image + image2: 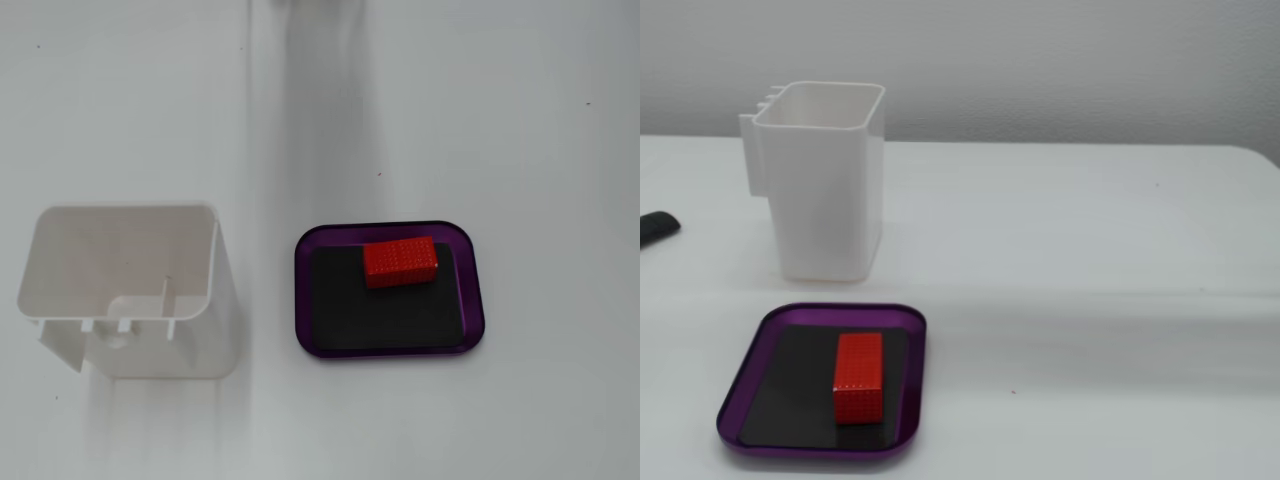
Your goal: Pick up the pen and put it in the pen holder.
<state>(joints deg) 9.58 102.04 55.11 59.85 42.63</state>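
Observation:
A white, square, open-topped pen holder (120,290) stands upright on the white table; in the other fixed view (825,180) it stands at the back left. It looks empty from above. No pen shows clearly in either view. The dark, rounded end of something (658,228) lies on the table at the left edge of a fixed view, left of the holder; I cannot tell what it is. No gripper or arm is in either view.
A purple tray (475,300) with a black inner mat lies right of the holder, and a red rectangular block (400,261) rests on it. In the other fixed view the tray (740,400) and block (858,377) are in front of the holder.

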